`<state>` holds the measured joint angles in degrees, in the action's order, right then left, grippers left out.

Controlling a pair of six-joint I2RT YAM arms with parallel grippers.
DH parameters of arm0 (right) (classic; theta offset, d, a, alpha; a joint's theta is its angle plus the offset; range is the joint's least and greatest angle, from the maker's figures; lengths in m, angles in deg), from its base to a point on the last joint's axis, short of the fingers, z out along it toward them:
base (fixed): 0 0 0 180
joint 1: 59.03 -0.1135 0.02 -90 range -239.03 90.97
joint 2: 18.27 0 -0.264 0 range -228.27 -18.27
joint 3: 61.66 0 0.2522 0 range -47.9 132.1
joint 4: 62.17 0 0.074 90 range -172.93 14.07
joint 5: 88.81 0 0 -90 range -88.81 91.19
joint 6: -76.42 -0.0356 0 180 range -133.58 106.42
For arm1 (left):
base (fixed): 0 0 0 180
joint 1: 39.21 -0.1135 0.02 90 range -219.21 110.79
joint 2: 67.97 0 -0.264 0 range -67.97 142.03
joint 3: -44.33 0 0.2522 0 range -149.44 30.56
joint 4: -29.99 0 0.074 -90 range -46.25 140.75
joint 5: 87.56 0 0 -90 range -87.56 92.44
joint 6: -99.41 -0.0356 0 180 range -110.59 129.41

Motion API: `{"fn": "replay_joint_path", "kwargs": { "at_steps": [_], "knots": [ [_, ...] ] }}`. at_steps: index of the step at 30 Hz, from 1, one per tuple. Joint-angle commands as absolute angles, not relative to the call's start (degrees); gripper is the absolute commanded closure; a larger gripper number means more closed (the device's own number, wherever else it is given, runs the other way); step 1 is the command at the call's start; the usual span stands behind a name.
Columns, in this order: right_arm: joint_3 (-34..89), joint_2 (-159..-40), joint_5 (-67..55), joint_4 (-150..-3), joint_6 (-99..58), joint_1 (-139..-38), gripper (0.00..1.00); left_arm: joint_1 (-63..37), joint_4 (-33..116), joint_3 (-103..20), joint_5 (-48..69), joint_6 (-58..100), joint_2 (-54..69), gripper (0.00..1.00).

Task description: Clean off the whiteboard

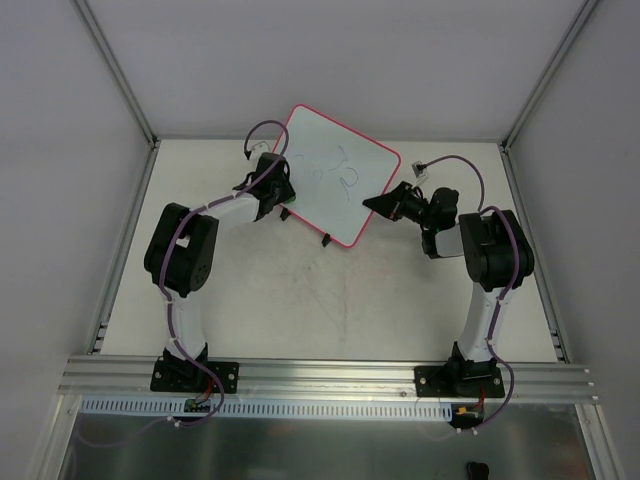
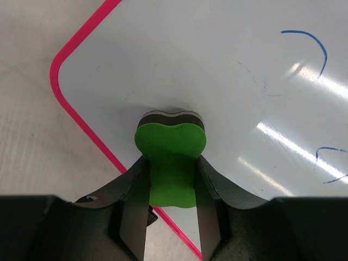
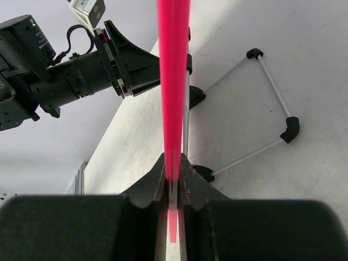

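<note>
The whiteboard (image 1: 335,175) with a pink-red frame stands tilted at the back middle of the table, blue marks on its face. My right gripper (image 1: 381,203) is shut on its right edge; in the right wrist view the pink frame (image 3: 173,81) runs edge-on between my gripper (image 3: 173,173). My left gripper (image 1: 282,196) is shut on the green bone-shaped eraser (image 2: 170,157), whose dark pad presses on the board's face (image 2: 217,65) near its lower left corner. Blue strokes (image 2: 310,43) show to the right of the eraser.
A wire stand with black feet (image 3: 272,103) props the board from behind. The left arm's camera and gripper (image 3: 70,76) show past the board in the right wrist view. Grey walls enclose the table (image 1: 330,300) on three sides.
</note>
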<state>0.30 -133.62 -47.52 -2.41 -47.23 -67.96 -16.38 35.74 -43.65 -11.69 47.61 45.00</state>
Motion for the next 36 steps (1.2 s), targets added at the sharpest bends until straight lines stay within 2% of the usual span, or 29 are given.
{"fn": "replay_joint_path", "kwargs": {
  "at_steps": [1,12,19,26,33,36],
  "knots": [
    [0.61,-130.68,-50.66,11.79,-44.96,-69.58,1.00,-15.83,36.81,-45.28,-11.89,48.61,48.48,1.00],
    [0.88,-131.21,-50.84,11.79,-45.14,-69.66,1.00,-8.19,35.58,-48.71,-8.89,47.21,48.22,1.00],
    [1.49,-131.38,-51.63,11.88,-45.75,-69.84,1.00,-3.00,34.44,-54.68,-3.45,34.66,50.59,1.00],
    [1.49,-131.03,-52.16,11.79,-45.66,-69.84,1.00,-0.27,35.40,-60.13,1.38,28.84,54.98,1.00],
    [1.05,-130.42,-52.69,11.79,-45.31,-69.93,1.00,1.05,38.30,-62.95,1.13,27.61,57.89,1.00],
    [1.05,-130.42,-52.77,11.79,-45.40,-69.84,1.00,0.96,41.02,-63.22,-2.73,26.90,57.63,1.00]
  ]
}}
